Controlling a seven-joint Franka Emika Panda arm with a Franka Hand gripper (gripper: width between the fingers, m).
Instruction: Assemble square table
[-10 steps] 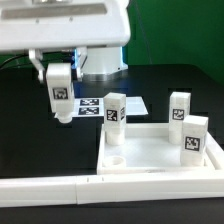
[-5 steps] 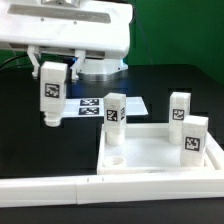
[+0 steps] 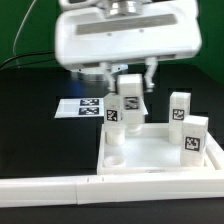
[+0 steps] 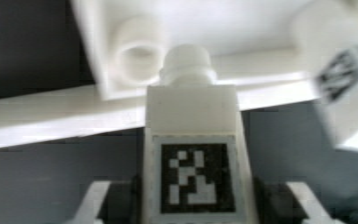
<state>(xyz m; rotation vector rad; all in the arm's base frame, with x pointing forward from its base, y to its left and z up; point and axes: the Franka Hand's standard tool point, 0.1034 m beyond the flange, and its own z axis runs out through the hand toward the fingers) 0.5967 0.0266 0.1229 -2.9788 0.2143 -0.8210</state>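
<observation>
Fingers (image 4: pixel 105 200) clamp an upright leg (image 4: pixel 190 150), its axis aimed above the tabletop's (image 3: pixel 160 150) lower-left hole (image 3: pixel 117 158).

No readable text, only black-and-white tags on the legs (image 3: pixel 181 107).

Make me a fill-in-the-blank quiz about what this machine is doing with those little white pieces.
1. The end effector is shut on a white ___.
2. ___ other legs stand upright on the tabletop.
3. The round corner hole at the exterior view's left is ___.
4. The table under everything is coloured ___.

Missing words: leg; three; empty; black.
</observation>
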